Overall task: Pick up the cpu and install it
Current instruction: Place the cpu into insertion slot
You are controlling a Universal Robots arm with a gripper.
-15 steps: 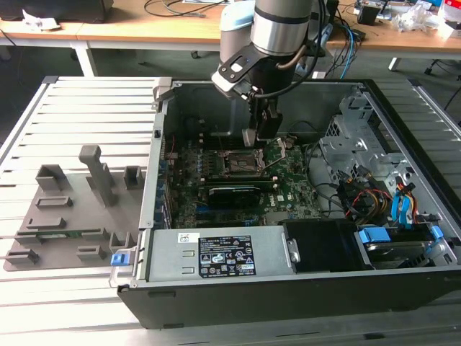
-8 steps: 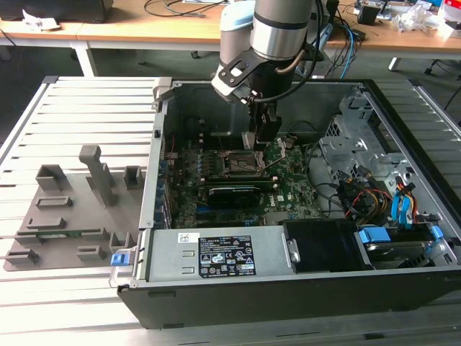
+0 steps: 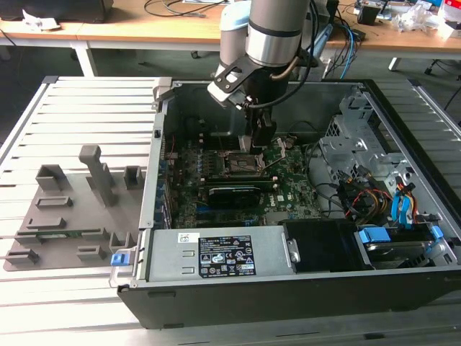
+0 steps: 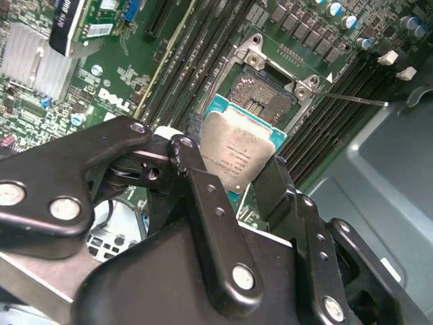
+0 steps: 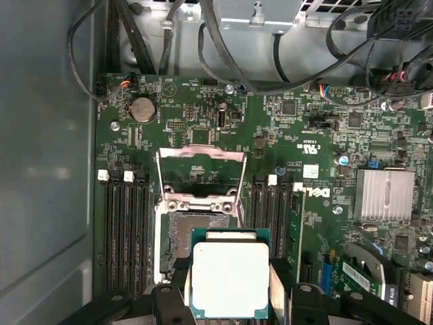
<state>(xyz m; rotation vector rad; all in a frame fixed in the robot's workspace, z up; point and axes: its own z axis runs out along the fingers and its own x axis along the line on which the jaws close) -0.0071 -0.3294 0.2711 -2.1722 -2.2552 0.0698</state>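
The cpu (image 4: 240, 150), a flat square chip with a silver top plate and a green rim, is gripped at two opposite edges by my gripper (image 4: 233, 166), which is shut on it. In the first wrist view the cpu (image 5: 230, 277) hangs over the near edge of the open motherboard socket (image 5: 196, 233), whose metal load plate (image 5: 201, 177) is flipped up. The cpu is above the socket, not seated in it. In the exterior view my gripper (image 3: 261, 143) reaches down inside the open computer case (image 3: 162, 130), just above the socket (image 3: 241, 164).
Memory slots (image 5: 125, 230) flank the socket on both sides. A finned heatsink (image 5: 383, 193) and an expansion card (image 3: 230, 194) sit nearby. The power supply (image 3: 216, 256) lies along the case front, cables and a drive cage (image 3: 374, 194) to the exterior view's right, and a grey fixture tray (image 3: 72, 209) to its left.
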